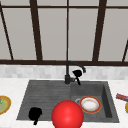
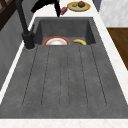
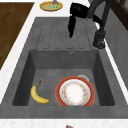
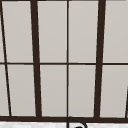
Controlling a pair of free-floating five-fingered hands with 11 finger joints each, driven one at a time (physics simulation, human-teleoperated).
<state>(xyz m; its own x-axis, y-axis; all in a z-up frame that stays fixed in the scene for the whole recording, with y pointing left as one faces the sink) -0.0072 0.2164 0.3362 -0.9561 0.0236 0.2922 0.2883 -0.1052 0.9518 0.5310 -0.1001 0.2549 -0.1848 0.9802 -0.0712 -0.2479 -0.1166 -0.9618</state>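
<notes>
The right hand (image 1: 77, 73) hangs at the centre of the front view, just beside the spout end of the tall black curved faucet (image 1: 67, 75), with fingers pointing down; whether they are relaxed or pressed to the spout cannot be told. In the right side view the same hand (image 3: 75, 12) sits at the top centre, long fingers trailing straight down over the grooved grey drainboard (image 3: 62, 32). The faucet is matte black, with a thick round base and an arching neck. Lower right in the front view, a white plate with an orange-red rim (image 1: 90, 104) lies in the dark grey sink basin (image 1: 106, 100); in the right side view a yellow banana (image 3: 37, 93) lies beside it. The left hand (image 1: 35, 114) floats at the lower left, apparently curled, next to a glossy red ball (image 1: 67, 115).
</notes>
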